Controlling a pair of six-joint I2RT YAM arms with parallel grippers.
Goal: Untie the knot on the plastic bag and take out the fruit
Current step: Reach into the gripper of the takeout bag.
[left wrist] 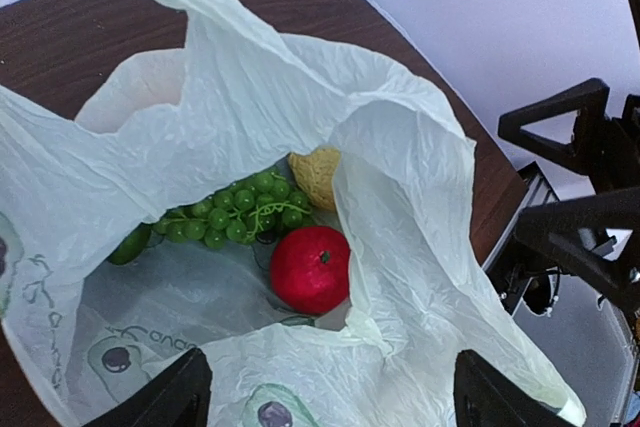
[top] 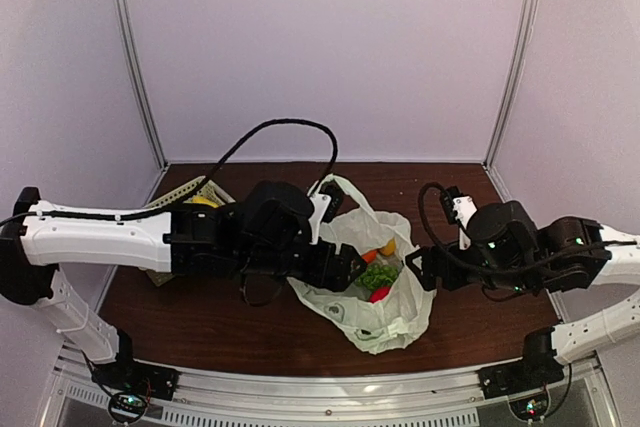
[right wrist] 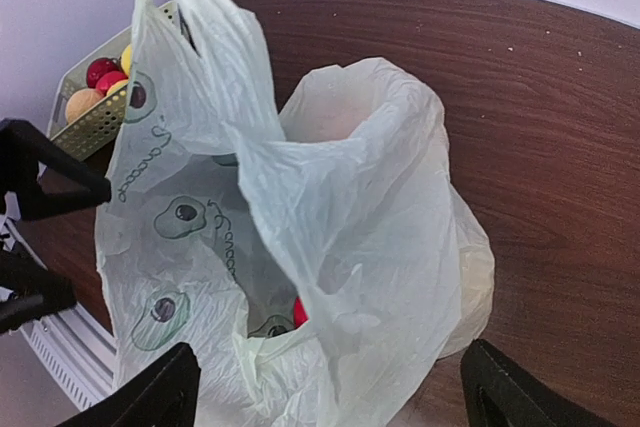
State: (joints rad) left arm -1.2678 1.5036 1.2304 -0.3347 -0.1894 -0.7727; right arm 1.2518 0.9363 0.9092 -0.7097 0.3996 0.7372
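The thin pale bag (top: 385,322) sits in the middle of the dark wooden worktop (top: 250,332), between the two arms, with its mouth gaping upward; one loop handle (top: 342,189) stands up on the far side, loose and free; the bag's side carries small grey printed marks (right wrist: 180,215) that look like fried eggs; inside the bag lies a bunch of green grapes (left wrist: 235,212), with a round red fruit (left wrist: 310,269) just beside it on the near side and a tan-yellow piece (left wrist: 315,175) touching the grapes on the far side, half hidden behind a fold of plastic; from above an orange piece (top: 370,255) also shows at the far edge of the opening; the left tool (top: 352,267) hangs at the bag's left rim with its fingers (left wrist: 165,392) wide apart, crumpled plastic lying between them but nothing pinched; the right tool (top: 416,273) is at the bag's right side, just beside the plastic, its fingers (right wrist: 150,387) likewise spread wide and gripping nothing; whether either tool touches the plastic I cannot tell; a pale green slotted basket (right wrist: 95,122) stands at the far left of the worktop, behind the left arm and apart from the bag's base, holding red, peach-coloured and yellow pieces
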